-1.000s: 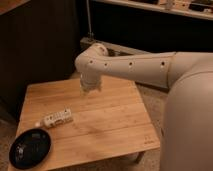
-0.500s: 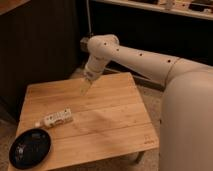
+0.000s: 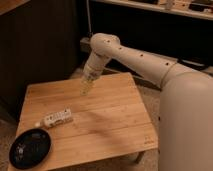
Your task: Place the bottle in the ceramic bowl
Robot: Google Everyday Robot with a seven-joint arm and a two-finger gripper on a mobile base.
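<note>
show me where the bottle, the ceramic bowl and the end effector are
bottle [image 3: 57,118], camera view, middle of its labelled body lying on the table [image 3: 112,122]
ceramic bowl [image 3: 36,153], camera view, bare black inside, at the table's near left corner
end effector [image 3: 85,90], camera view, between its fingertips, above the table's far side

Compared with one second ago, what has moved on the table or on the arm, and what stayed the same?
The arm lifted its bend higher, and the gripper now hangs slanted over the far part of the table, open and empty. Nothing was taken or let go. The bottle and the bowl did not move.
</note>
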